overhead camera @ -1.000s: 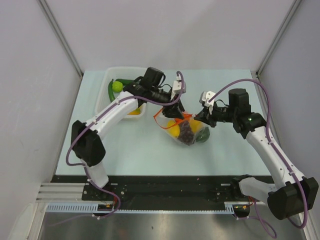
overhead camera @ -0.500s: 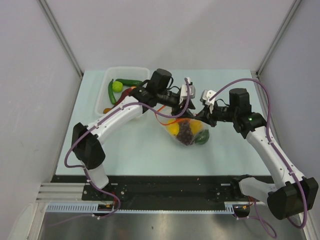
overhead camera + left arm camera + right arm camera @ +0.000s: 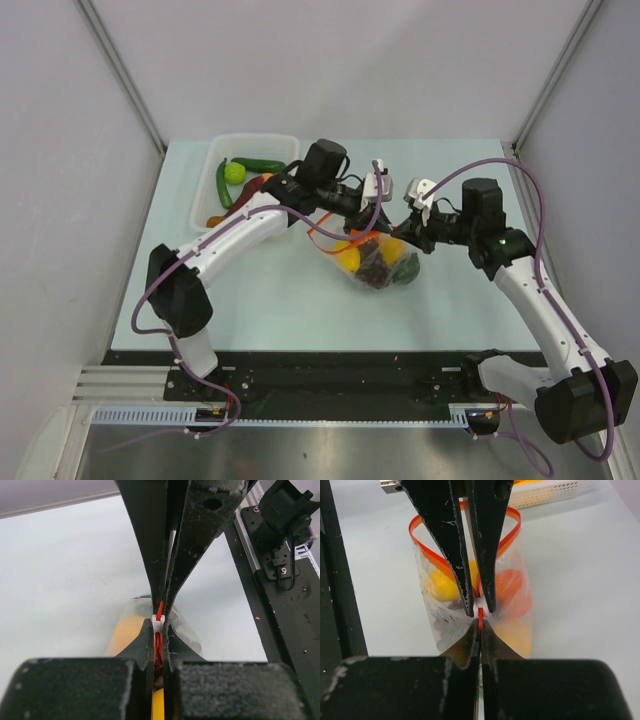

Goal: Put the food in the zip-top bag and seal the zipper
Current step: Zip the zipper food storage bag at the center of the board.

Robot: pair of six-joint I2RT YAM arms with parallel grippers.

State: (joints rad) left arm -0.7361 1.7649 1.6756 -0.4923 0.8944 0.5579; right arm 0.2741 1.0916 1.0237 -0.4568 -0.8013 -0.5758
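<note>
A pale blue-green table (image 3: 250,300) seen from above, two white robot arms reaching in from its near edge and meeting over the middle. A white rectangular tray (image 3: 200,200) sits at the far left corner, with a green cucumber (image 3: 258,163), a lime (image 3: 234,172) and a few other toy pieces lying in it. Near the table's centre, slightly right, the zip-top bag (image 3: 375,262) stands upright and crinkled, holding a yellow fruit (image 3: 347,258), dark purple grapes (image 3: 373,265), a green piece (image 3: 405,268) and something orange. Its zipper (image 3: 417,535), a thin red-orange strip, bows open in a loop on one side. The left gripper (image 3: 158,630) is clamped tight on that strip, and the right gripper (image 3: 480,627) pinches it fully closed at almost the same spot, tip to tip; a small white piece (image 3: 158,622), perhaps a slider, shows between the fingers. The step in hand looks like sealing. The next move likely calls for one pinch to anchor the strip while the other runs along it toward the open loop, keeping the bag upright; the food in the tray remains unbagged
</note>
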